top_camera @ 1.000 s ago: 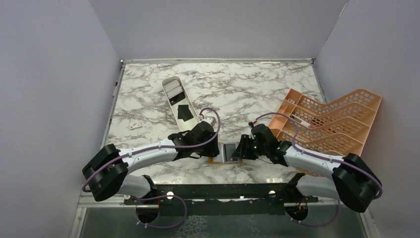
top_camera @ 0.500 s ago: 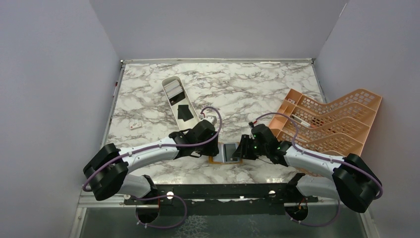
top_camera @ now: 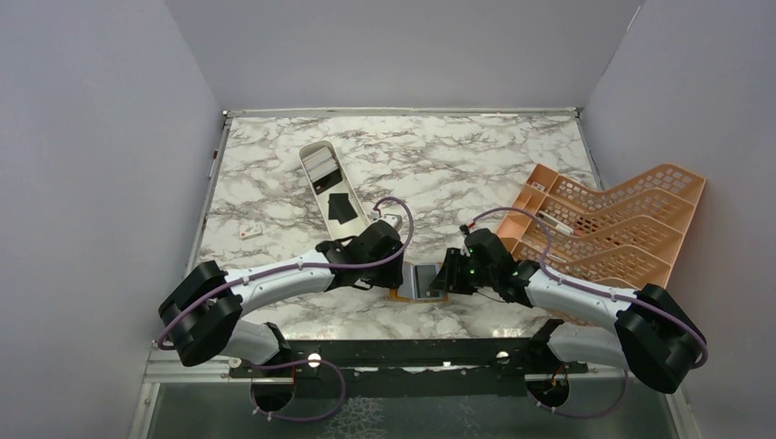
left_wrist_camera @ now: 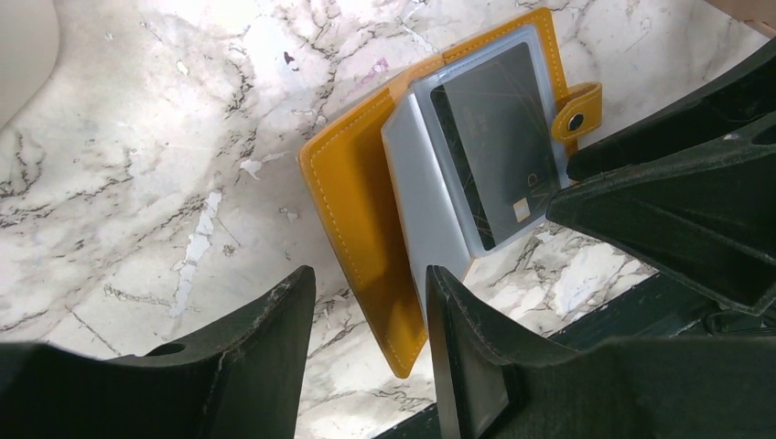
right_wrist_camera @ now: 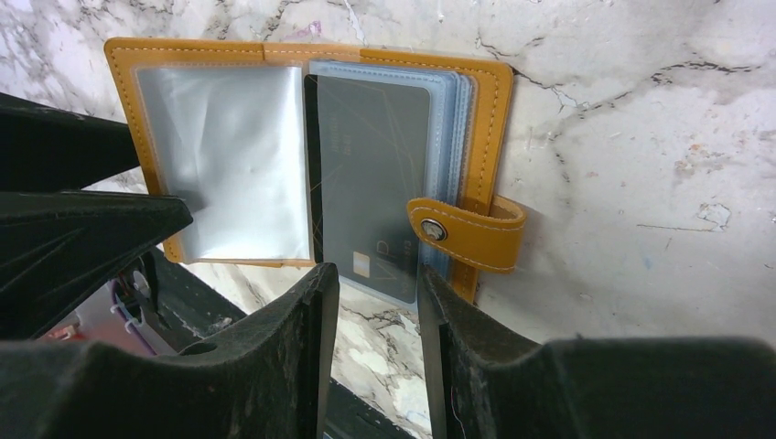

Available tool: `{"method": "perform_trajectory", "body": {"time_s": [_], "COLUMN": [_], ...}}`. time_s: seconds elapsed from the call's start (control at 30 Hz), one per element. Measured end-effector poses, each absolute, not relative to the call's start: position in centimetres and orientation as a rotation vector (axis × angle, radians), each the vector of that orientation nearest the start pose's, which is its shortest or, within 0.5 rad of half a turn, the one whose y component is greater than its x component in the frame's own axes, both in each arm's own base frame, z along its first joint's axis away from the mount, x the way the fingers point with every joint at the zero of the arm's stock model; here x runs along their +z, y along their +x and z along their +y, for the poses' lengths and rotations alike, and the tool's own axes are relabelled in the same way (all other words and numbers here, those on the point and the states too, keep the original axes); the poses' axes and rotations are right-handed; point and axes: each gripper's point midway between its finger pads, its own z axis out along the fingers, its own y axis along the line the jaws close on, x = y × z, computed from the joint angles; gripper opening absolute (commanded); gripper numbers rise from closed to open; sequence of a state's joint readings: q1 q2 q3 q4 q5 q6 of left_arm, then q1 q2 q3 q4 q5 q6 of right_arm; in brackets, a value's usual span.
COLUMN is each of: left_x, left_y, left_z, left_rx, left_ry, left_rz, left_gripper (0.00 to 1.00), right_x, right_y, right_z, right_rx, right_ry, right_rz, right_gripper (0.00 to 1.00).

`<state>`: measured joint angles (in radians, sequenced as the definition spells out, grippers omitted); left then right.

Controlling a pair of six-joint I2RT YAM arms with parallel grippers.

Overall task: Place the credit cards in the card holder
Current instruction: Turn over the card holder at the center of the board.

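card holder (right_wrist_camera: 229, 155) lies open on the tabletop (right_wrist_camera: 641, 137) at the near edge between the arms, with a dark credit card (right_wrist_camera: 366, 174) in its right-hand clear sleeve. I can't tell if the card is fully seated. Right gripper (right_wrist_camera: 373, 279) fingers are parted astride the card's near end, clamping nothing; left gripper (left_wrist_camera: 369, 279) fingers are parted and empty over the left panel. I'd pin the left panel, then nudge the card straight along the sleeve, slowly, so the holder doesn't skate.

Orange rack (top_camera: 631, 219), white tray (top_camera: 322, 189)
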<state>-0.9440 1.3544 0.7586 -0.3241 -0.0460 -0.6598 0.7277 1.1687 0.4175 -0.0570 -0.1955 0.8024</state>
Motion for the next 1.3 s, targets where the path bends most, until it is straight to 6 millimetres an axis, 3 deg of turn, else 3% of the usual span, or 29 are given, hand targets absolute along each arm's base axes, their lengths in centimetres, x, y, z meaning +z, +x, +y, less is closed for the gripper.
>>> {"method": "perform_trajectory", "body": {"time_s": [0.07, 0.17, 0.33, 0.43, 0.8, 1.3], "left_x": [6.3, 6.2, 6.5, 6.6, 4.3, 5.3], "left_y": [17.8, 17.8, 18.2, 18.4, 16.9, 16.7], "left_z": [-27.5, -27.6, -28.1, -28.4, -28.2, -28.3], "left_rx": [-0.585, -0.584, -0.61, -0.631, -0.733, -0.795], "left_ry": [0.351, 0.353, 0.345, 0.329, 0.258, 0.194], "left_rz": [2.573, 2.573, 2.548, 2.535, 2.567, 2.538], "left_gripper": [0.5, 0.4, 0.11, 0.0, 0.0, 0.0], "right_x": [3.9, 4.0, 4.6, 5.0, 4.6, 4.0], "right_y": [16.8, 16.8, 16.9, 17.1, 17.1, 16.5], "right_z": [23.5, 23.5, 23.6, 23.7, 23.4, 22.6], "right_rx": [0.897, 0.898, 0.913, 0.926, 0.9, 0.869], "right_ry": [-0.005, -0.008, -0.013, -0.015, -0.005, 0.011], "right_rz": [2.577, 2.576, 2.553, 2.536, 2.547, 2.572], "right_gripper": [0.41, 0.41, 0.43, 0.44, 0.46, 0.47]}}
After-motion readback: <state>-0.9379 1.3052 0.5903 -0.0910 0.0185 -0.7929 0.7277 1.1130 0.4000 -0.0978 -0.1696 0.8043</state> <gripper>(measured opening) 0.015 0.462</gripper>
